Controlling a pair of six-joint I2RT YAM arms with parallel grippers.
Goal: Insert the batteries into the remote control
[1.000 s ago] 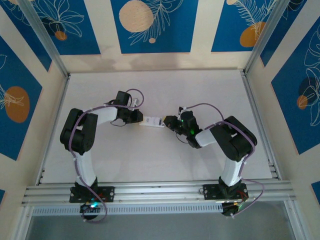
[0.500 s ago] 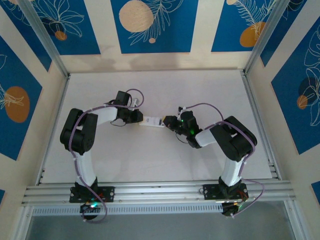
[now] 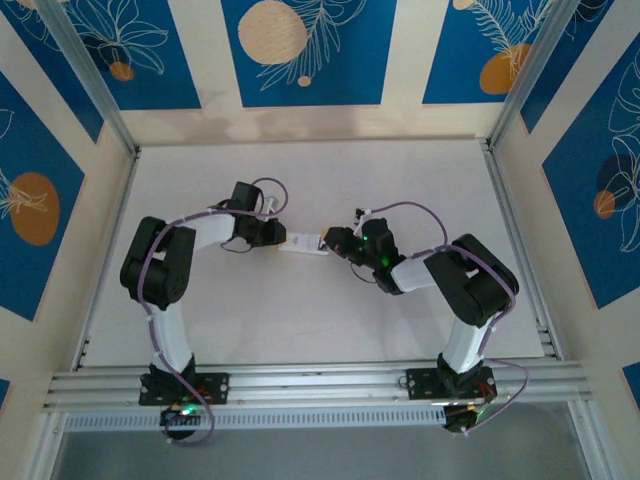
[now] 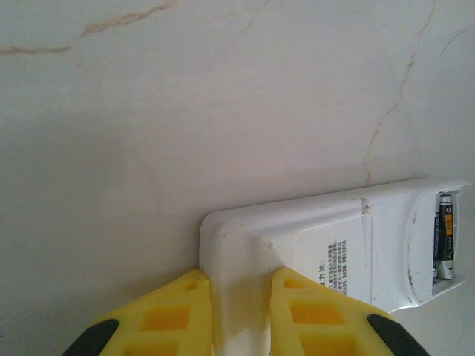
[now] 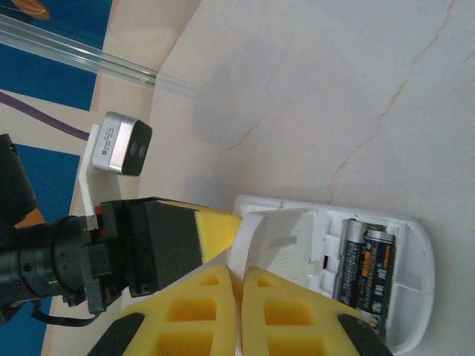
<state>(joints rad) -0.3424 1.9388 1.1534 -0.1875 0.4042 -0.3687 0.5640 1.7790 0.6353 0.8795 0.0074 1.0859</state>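
Observation:
The white remote control lies back-up in the middle of the table between both grippers. In the left wrist view my left gripper is shut on one end of the remote control, and a dark battery shows in the open compartment at the far end. In the right wrist view two batteries lie side by side in the compartment of the remote control. My right gripper is shut on the edge of the small white cover, which stands tilted beside the compartment.
The left arm's yellow finger and its wrist camera sit close to the right gripper. Aluminium rails run along the near edge, and patterned walls enclose the pale table.
The right arm has shifted slightly, its gripper edging toward the remote control. The left arm and the remote control have not moved.

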